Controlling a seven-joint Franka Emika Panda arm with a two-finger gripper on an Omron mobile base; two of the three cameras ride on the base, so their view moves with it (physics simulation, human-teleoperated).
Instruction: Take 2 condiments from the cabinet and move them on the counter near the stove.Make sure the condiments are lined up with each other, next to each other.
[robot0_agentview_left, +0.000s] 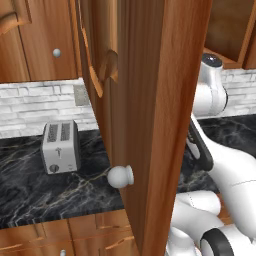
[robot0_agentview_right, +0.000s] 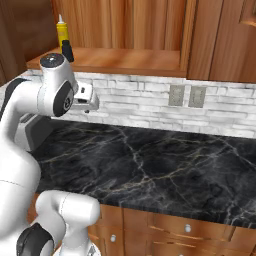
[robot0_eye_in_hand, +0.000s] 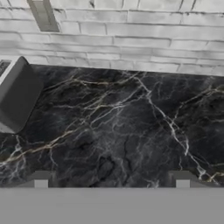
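A yellow squeeze bottle with a white nozzle stands at the left end of the open cabinet's shelf. A small dark bottle stands right beside it. My hand hangs below that shelf, in front of the brick wall and above the black marble counter. In the hand view my gripper is open, its fingertips far apart over bare counter with nothing between them. The stove is out of view.
The cabinet's open door with its round knob juts out across the left base view. A silver toaster sits on the counter left of it, also seen as toaster. Wall outlets sit on the backsplash.
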